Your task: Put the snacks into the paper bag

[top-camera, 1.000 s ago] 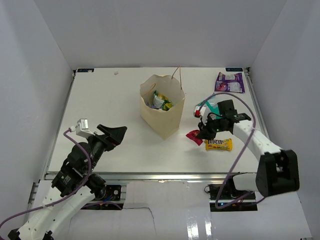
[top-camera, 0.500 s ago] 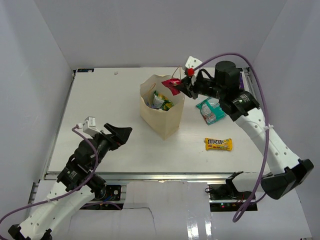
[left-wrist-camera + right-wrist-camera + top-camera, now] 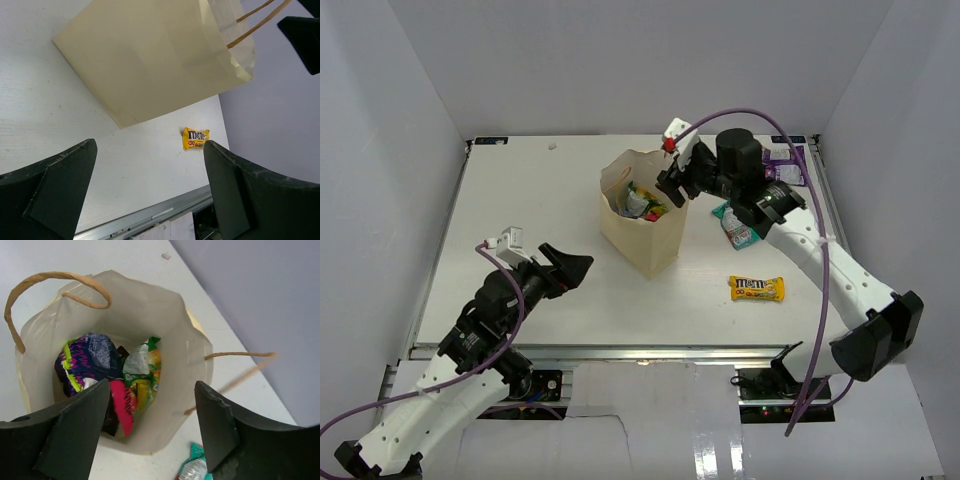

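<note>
The tan paper bag (image 3: 638,235) stands open mid-table. My right gripper (image 3: 672,188) hovers open right above its mouth, nothing between the fingers. In the right wrist view (image 3: 152,390) the bag's inner wall (image 3: 172,335) surrounds a dark blue packet (image 3: 87,356), a green-yellow packet (image 3: 142,371) and a red-pink packet (image 3: 120,407) lying loose inside. On the table lie the yellow M&M's packet (image 3: 757,289) (image 3: 195,138), a teal packet (image 3: 735,226) (image 3: 192,467) and a purple-white packet (image 3: 788,166) partly behind the arm. My left gripper (image 3: 570,263) (image 3: 150,150) is open, left of the bag (image 3: 150,55).
White walls enclose the table on three sides. The bag's string handles (image 3: 55,280) stick up beside my right fingers. The metal front rail (image 3: 150,217) runs along the table's near edge.
My right arm lifted the red-pink packet from the table, carried it over the bag and opened; the packet now lies inside. My left gripper edged toward the bag.
</note>
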Robot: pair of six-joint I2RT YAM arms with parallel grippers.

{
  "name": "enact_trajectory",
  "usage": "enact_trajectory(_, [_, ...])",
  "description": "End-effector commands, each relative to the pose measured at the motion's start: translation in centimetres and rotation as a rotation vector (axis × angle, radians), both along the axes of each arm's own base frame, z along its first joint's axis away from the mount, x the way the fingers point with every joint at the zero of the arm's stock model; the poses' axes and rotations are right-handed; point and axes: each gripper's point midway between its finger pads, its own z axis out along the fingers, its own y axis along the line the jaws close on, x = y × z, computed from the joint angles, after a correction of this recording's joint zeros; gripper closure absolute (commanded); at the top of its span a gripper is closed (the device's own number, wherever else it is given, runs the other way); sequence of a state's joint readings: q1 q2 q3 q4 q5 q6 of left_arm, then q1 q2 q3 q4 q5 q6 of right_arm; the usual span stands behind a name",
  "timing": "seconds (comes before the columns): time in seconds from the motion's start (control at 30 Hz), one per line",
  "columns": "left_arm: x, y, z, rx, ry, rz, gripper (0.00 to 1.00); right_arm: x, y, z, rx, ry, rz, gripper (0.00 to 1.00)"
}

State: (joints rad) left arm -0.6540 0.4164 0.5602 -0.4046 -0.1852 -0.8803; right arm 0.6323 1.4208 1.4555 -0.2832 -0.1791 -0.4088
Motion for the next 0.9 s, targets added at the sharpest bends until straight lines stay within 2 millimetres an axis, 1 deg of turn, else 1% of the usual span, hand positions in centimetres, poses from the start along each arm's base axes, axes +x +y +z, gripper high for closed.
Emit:
enact_trajectory(0.0, [0.0, -0.3, 2.6, -0.006, -0.064, -0.026, 0.02, -1.1, -4.0, 5.8, 0.067, -0.125, -0.032, 0.25])
enact_trajectory(0.03, [0.0, -0.3, 2.6, 0.002, -0.068, -0.026, 0.02, -2.1, -4.8, 6.0, 0.067, -0.13, 0.0, 0.24])
enact_trajectory(0.07, [0.1, -0.3, 2.6, 0.006, -0.068, -0.025, 0.02, -2.3, -5.6, 5.5, 0.05, -0.121, 0.005, 0.14])
enact_trajectory(0.1, [0.2, -0.3, 2.5, 0.01, -0.067, -0.024, 0.02, -2.4, -7.5, 3.4, -0.003, -0.06, -0.004, 0.06])
enact_trajectory(0.13, [0.2, -0.3, 2.6, 0.019, -0.072, -0.029, 0.02, -3.7, -7.9, 1.8, -0.064, -0.055, 0.091, 0.03])
enact_trajectory(0.17, [0.1, -0.4, 2.6, 0.026, -0.074, -0.035, 0.02, -3.7, -9.8, 0.0, -0.107, -0.013, 0.09, 0.08])
enact_trajectory(0.2, [0.1, -0.4, 2.6, 0.035, -0.078, -0.041, 0.02, -4.5, -10.6, -2.3, -0.15, 0.041, 0.119, 0.08])
enact_trajectory(0.23, [0.2, -0.5, 2.6, 0.044, -0.08, -0.045, 0.02, -6.4, -11.8, -5.8, -0.212, 0.163, 0.15, 0.08])
enact_trajectory(0.27, [0.2, -0.5, 2.3, 0.066, -0.079, -0.052, 0.02, -7.5, -13.0, -10.2, -0.31, 0.234, 0.198, 0.07])
enact_trajectory(0.3, [0.2, -0.5, 2.2, 0.074, -0.075, -0.054, 0.02, -8.5, -14.5, -12.9, -0.364, 0.313, 0.202, 0.02])
enact_trajectory(0.33, [0.3, -0.6, 1.9, 0.084, -0.067, -0.057, 0.02, -10.2, -16.1, -15.6, -0.429, 0.417, 0.203, 0.0])
enact_trajectory(0.37, [0.3, -0.7, 1.8, 0.086, -0.064, -0.059, 0.02, -10.9, -17.2, -17.8, -0.488, 0.444, 0.242, 0.0])
enact_trajectory(0.4, [0.4, -0.8, 1.7, 0.09, -0.06, -0.063, 0.02, -12.5, -18.7, -20.7, -0.528, 0.514, 0.252, 0.0])
enact_trajectory(0.43, [0.4, -0.8, 1.4, 0.093, -0.052, -0.063, 0.02, -12.2, -19.9, -22.1, -0.589, 0.497, 0.238, 0.0])
enact_trajectory(0.47, [0.6, -1.0, 1.1, 0.096, -0.047, -0.066, 0.02, -13.0, -21.1, -24.2, -0.631, 0.505, 0.251, 0.01])
enact_trajectory(0.5, [0.6, -1.1, 1.0, 0.098, -0.043, -0.069, 0.02, -12.7, -22.0, -25.0, -0.677, 0.486, 0.237, 0.01])
enact_trajectory(0.53, [0.6, -1.3, 0.9, 0.099, -0.042, -0.077, 0.02, -11.8, -22.3, -25.6, -0.701, 0.439, 0.232, 0.01])
enact_trajectory(0.57, [0.7, -1.4, 0.8, 0.1, -0.04, -0.08, 0.02, -12.0, -22.7, -26.7, -0.733, 0.432, 0.249, 0.02])
enact_trajectory(0.6, [0.7, -1.5, 0.7, 0.102, -0.035, -0.085, 0.02, -11.6, -23.2, -27.2, -0.76, 0.424, 0.242, 0.02])
enact_trajectory(0.63, [0.7, -1.6, 0.5, 0.106, -0.031, -0.089, 0.02, -10.9, -23.2, -28.0, -0.773, 0.421, 0.245, 0.03])
enact_trajectory(0.7, [0.6, -1.7, 0.5, 0.099, -0.027, -0.093, 0.02, -10.4, -23.4, -28.8, -0.792, 0.432, 0.247, 0.02])
enact_trajectory(0.73, [0.6, -1.7, 0.4, 0.097, -0.024, -0.096, 0.02, -9.7, -23.5, -29.6, -0.796, 0.438, 0.244, 0.02])
enact_trajectory(0.77, [0.5, -1.7, 0.4, 0.095, -0.024, -0.098, 0.02, -9.3, -23.5, -29.9, -0.801, 0.437, 0.235, 0.01])
enact_trajectory(0.83, [0.4, -1.7, 0.3, 0.088, -0.023, -0.1, 0.02, -9.1, -23.6, -30.9, -0.807, 0.457, 0.237, 0.0])
enact_trajectory(0.87, [0.3, -1.7, 0.3, 0.083, -0.022, -0.104, 0.02, -8.7, -23.6, -31.0, -0.805, 0.452, 0.232, 0.06])
